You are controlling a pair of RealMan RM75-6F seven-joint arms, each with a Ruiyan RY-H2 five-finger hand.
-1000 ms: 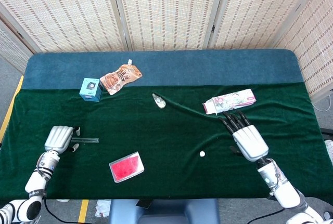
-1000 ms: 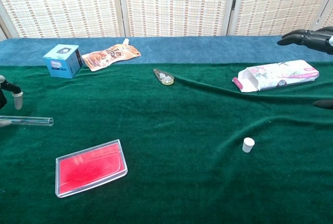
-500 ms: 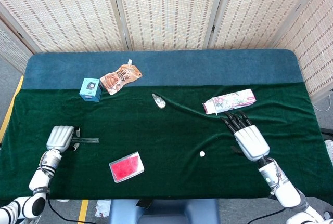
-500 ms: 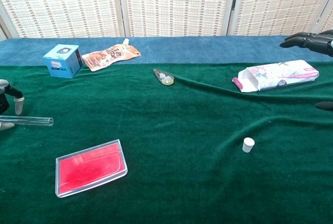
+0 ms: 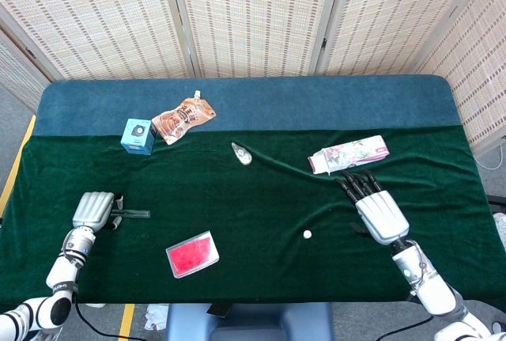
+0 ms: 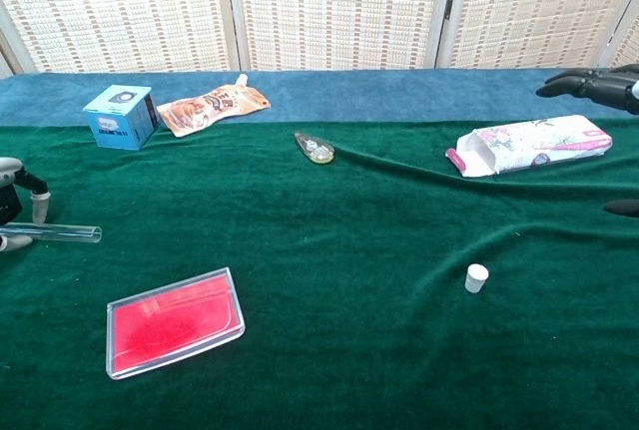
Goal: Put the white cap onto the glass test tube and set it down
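One white cap [image 5: 307, 234] lies near the open-fingered right hand [image 5: 378, 213].

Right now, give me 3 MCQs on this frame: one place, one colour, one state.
1. The white cap stands:
A. on the tube
B. alone on the green cloth
C. in the right hand

2. The small box by the pouch is:
A. blue
B. red
C. yellow

3. The glass test tube is:
A. upright
B. capped
C. lying flat, open-ended

Key:
1 B, cloth all round it, right hand apart.
2 A, blue faces in both views.
3 C, flat by the left hand, no cap.
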